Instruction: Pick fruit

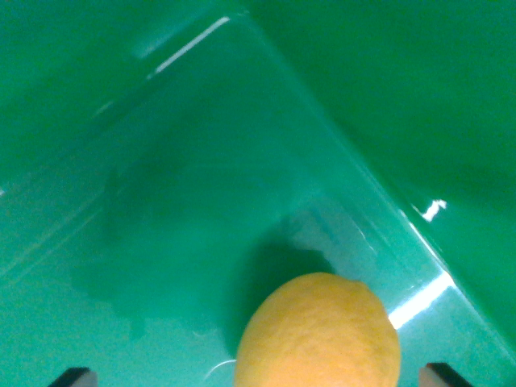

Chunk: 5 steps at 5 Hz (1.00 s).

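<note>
A yellow-orange fruit (318, 334), shaped like a lemon with pebbled skin, lies on the floor of a glossy green bin (201, 201) at the bottom centre of the wrist view. My gripper (258, 377) is open, and only its two dark fingertips show at the bottom edge. The left fingertip (74, 376) stands well clear of the fruit. Close beside the fruit's right side is the right fingertip (445, 374). The fruit sits between the fingers, nearer the right one, and its lower part is cut off by the frame.
The bin's walls rise at the top left (97, 56) and along the right (419, 105), meeting in a corner near the top. The right wall runs diagonally close to the fruit. Bare green floor stretches to the wrist view's left.
</note>
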### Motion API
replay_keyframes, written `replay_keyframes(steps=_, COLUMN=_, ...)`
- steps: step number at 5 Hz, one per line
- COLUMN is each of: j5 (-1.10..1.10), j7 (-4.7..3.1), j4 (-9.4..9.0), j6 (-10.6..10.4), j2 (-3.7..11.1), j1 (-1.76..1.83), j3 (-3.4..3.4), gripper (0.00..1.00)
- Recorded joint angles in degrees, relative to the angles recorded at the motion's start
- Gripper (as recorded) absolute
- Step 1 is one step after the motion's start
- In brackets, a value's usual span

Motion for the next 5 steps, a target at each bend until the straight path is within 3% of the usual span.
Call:
replay_keyframes(steps=1, j5=0.0, j7=0.0, j4=0.0, j6=0.0, j2=0.0, j1=0.0, j3=0.0, gripper=0.0)
replay_keyframes(steps=2, j5=-0.42, j7=1.38, j4=-1.09, j6=-1.5, j2=0.62, j1=-0.49, j3=-0.16, gripper=0.0)
replay_keyframes(steps=3, j5=-0.42, j7=1.38, j4=-1.09, j6=-1.5, j2=0.62, j1=-0.49, j3=-0.16, gripper=0.0)
replay_keyframes(steps=4, j5=-0.75, j7=2.46, j4=-1.94, j6=-2.6, j2=1.1, j1=-0.88, j3=-0.29, gripper=0.0)
replay_keyframes(steps=5, j5=-0.75, j7=2.46, j4=-1.94, j6=-2.6, j2=1.1, j1=-0.88, j3=-0.29, gripper=0.0)
